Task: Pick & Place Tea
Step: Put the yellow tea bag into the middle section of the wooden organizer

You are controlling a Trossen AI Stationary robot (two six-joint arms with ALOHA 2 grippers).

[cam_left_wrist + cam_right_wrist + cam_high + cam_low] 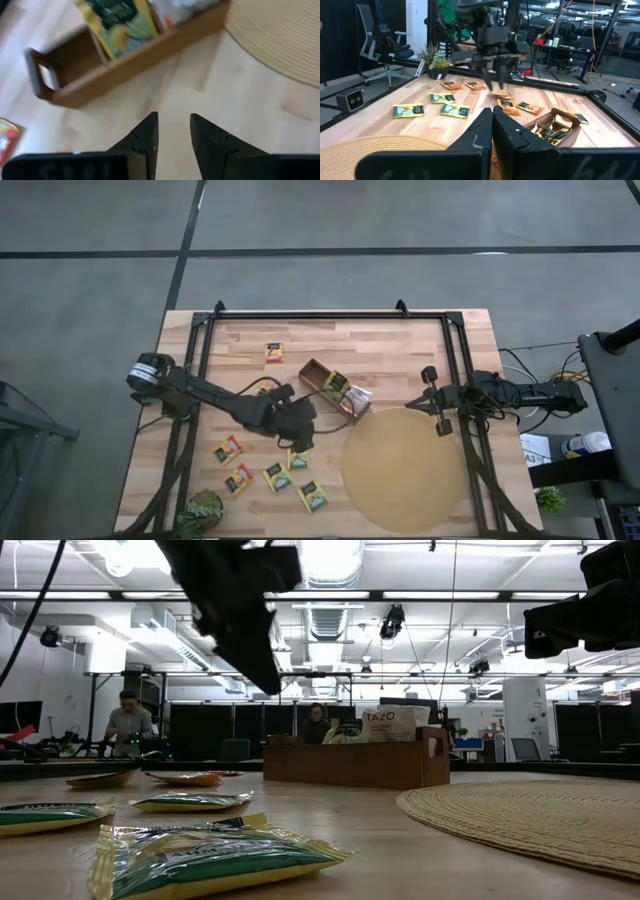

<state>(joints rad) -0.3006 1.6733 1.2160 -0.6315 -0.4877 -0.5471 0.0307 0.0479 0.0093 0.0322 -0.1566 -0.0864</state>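
The word "TAZO" can be read on a white sachet [391, 723] that stands in the brown wooden box [350, 762]. No other text is readable.

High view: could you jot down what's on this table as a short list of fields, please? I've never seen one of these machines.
Table: pale wooden top
Box: brown wooden box mid-table, some tea sachets inside
Mat: big round woven mat, bare, beside the box
Loose sachets: at least six green-yellow or orange ones near the left arm, e.g.; one orange apart at the far side
Plant: small potted plant at the near left corner
Left pincer: open, empty, near the box
Right pincer: shut, empty, at the mat's edge
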